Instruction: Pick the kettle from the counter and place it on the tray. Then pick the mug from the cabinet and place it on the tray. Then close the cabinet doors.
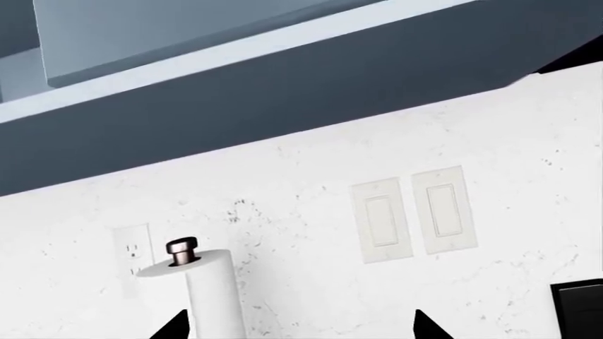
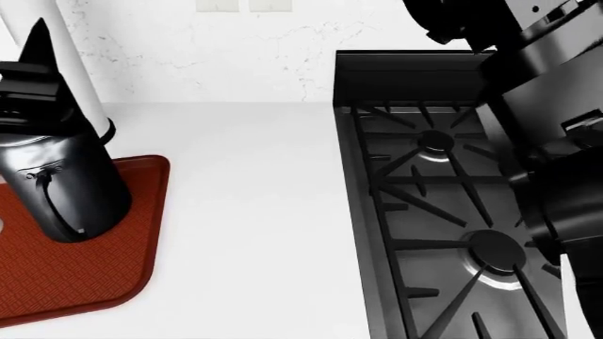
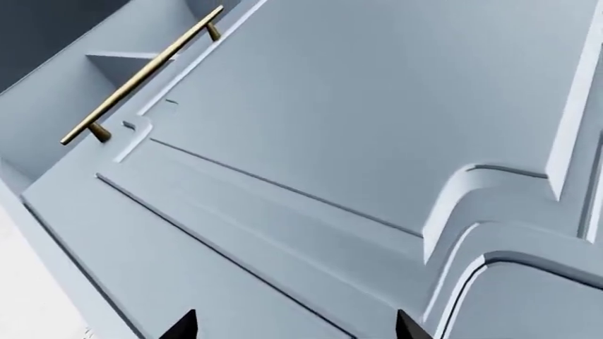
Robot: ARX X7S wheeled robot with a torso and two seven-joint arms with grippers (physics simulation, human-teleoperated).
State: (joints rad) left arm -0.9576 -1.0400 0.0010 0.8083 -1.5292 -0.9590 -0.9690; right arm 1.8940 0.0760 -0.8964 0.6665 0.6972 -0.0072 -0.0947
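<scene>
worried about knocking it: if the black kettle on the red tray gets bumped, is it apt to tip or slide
The kettle looks tall and narrow, so a push near its top would probably tip it. Its glossy body likely slips in a grip. The tray has a diamond texture and low rim, which may limit sliding.

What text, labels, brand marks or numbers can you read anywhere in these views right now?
None.
The glossy black cylindrical kettle, dark red diamond-textured tray, cream wall switch plates, white paper towel roll and pale blue cabinet door with brass bar handle carry no lettering.
</scene>
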